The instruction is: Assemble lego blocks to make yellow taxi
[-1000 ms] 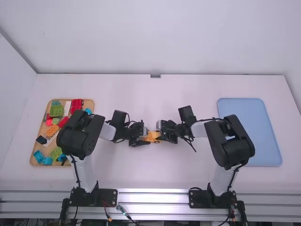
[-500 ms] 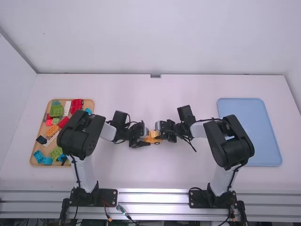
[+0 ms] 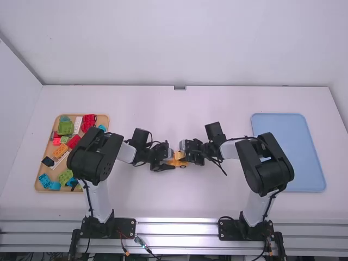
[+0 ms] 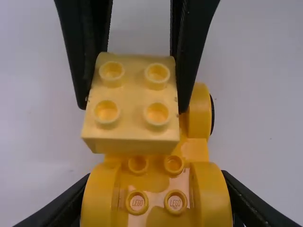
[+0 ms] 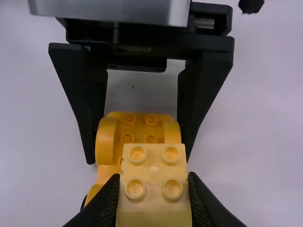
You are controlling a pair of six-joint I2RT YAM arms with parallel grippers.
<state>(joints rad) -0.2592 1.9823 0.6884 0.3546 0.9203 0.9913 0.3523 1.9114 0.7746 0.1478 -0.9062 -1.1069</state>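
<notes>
Both grippers are in tight here! The left gripper (image 3: 171, 161) is clamped on the orange-yellow, glossy plastic car base (image 4: 156, 185), its fingers against the outsides of two rounded, arched fenders. From the far side comes the right gripper (image 3: 185, 155), and it has a pale yellow plastic block (image 4: 134, 94) pinched firmly between its two black fingers.

Now the print: tiny raised lettering sits on top of two studs of the car base, nearest the left gripper. Count them up: four round studs on the block, four on the base between those fenders in the left wrist view. The block is square-edged and smooth-sided, poised above the base and overlapping its middle in that view; whether the two touch, I can't tell. Past the block, another curved orange-yellow fender (image 4: 200, 111) with a dark wheel (image 4: 212, 115) pokes out on the base.

All this is over the white table (image 3: 179, 201). Well left of the car base lies a tan tray (image 3: 102, 119) of mixed studded pieces, among them one green block (image 3: 66, 128), one orange block (image 3: 60, 150) and a white studded strip (image 3: 60, 161). Well to the base's right lies one flat, smooth light-blue tray (image 3: 293, 168) with rounded corners.
</notes>
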